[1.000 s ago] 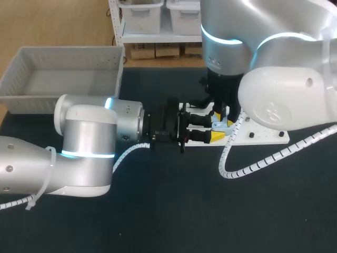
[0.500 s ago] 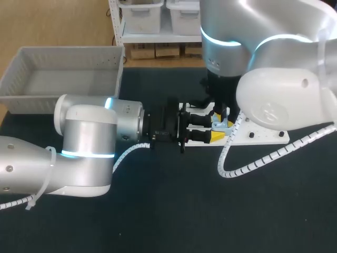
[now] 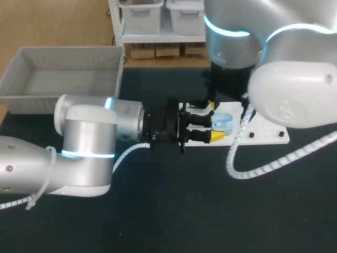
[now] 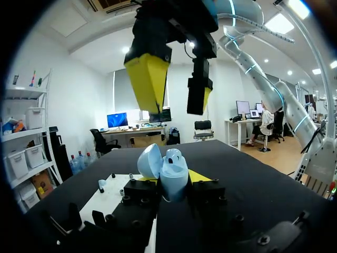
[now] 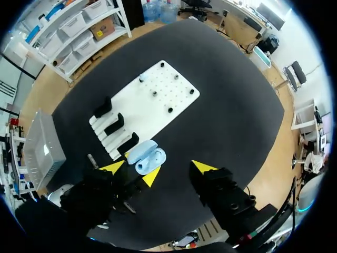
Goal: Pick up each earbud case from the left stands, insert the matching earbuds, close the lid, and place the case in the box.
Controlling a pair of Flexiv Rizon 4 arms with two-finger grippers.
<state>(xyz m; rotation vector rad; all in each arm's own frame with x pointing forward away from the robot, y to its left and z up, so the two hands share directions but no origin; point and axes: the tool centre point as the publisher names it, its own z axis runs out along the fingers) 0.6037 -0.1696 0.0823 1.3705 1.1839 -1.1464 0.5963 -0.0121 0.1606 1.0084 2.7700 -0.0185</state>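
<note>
A light blue earbud case (image 4: pixel 169 176) stands upright with its lid swung open, and my left gripper (image 4: pixel 171 180) is shut on its lower body. In the head view the case (image 3: pixel 222 122) sits at the end of my left gripper (image 3: pixel 206 129), over the near edge of the white board (image 3: pixel 263 132). My right gripper (image 4: pixel 174 89) hangs open above the case, not touching it. Looking down from the right wrist, the case (image 5: pixel 146 155) lies just ahead of my right gripper (image 5: pixel 158 168). My right arm (image 3: pixel 231 63) partly hides that gripper in the head view.
A grey basket (image 3: pixel 63 79) stands at the back left of the dark table. Three black stands (image 5: pixel 116 124) line the white board's (image 5: pixel 152 100) left end, and small pegs dot the board. My left arm (image 3: pixel 84 137) lies across the table's left half.
My right gripper has opened wide and lifted up off the case. The case, hidden under its fingers before, now shows in the head view. The left arm has kept still.
</note>
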